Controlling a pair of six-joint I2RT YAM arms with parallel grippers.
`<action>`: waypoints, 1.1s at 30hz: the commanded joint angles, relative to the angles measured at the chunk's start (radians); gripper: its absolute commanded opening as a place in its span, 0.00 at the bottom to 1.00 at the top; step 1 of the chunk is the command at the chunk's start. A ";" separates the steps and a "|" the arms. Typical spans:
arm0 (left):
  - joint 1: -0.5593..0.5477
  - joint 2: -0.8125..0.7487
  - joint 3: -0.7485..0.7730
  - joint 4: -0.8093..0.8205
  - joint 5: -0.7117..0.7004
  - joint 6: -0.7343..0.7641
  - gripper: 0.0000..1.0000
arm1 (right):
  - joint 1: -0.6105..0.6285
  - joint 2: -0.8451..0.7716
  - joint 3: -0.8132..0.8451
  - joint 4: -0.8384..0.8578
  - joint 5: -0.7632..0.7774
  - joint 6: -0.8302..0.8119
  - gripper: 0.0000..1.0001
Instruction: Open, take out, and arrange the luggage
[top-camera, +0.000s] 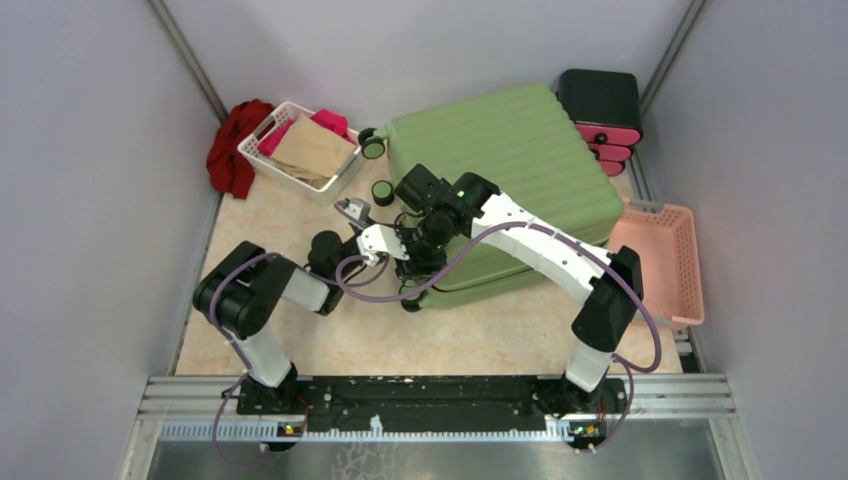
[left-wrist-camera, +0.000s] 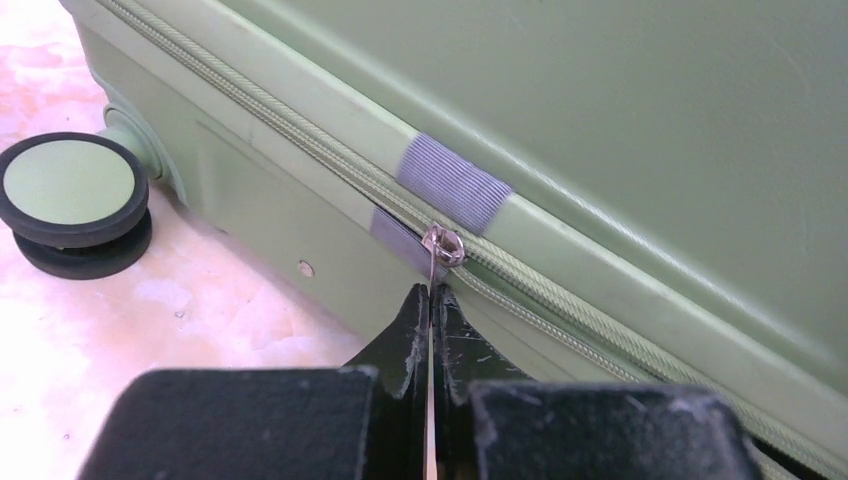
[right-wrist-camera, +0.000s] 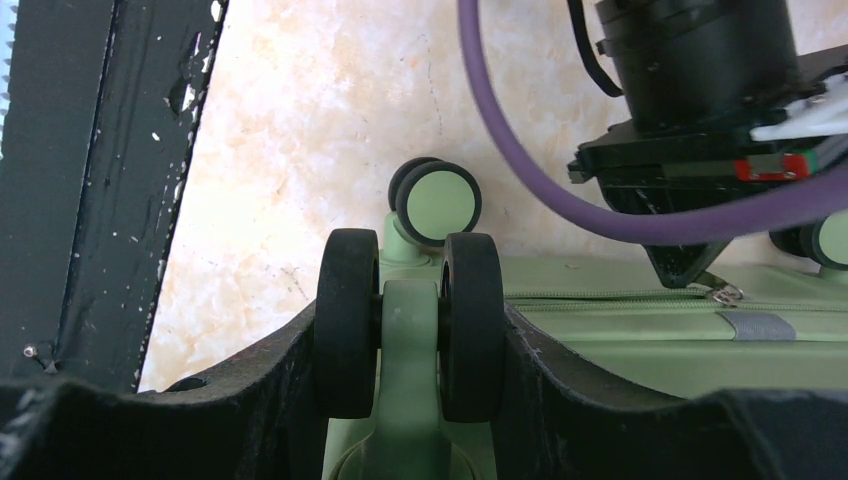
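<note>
Luggage (top-camera: 505, 190) shut, lying flat, just beside pink basket (top-camera: 660, 260) | L gripper (left-wrist-camera: 431, 300) pinching zip pull (left-wrist-camera: 441, 246), R gripper (right-wrist-camera: 410, 340) clamping wheel (right-wrist-camera: 347, 320), both at end away from basket | risk: we reckon thin pull slips out if tug goes off-track

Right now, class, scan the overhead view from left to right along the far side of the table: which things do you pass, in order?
Red cloth → white basket → luggage → pink basket. The black-and-pink drawer box is left out; it overlaps the luggage's span.
</note>
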 joint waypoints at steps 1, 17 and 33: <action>0.054 -0.036 0.086 -0.023 -0.037 -0.045 0.00 | -0.004 -0.078 -0.002 -0.080 -0.085 0.026 0.00; 0.157 0.021 0.232 -0.160 0.043 -0.061 0.00 | -0.004 -0.069 0.005 -0.082 -0.085 0.025 0.00; 0.238 0.217 0.507 -0.248 -0.029 -0.120 0.00 | -0.004 -0.055 0.009 -0.081 -0.082 0.024 0.00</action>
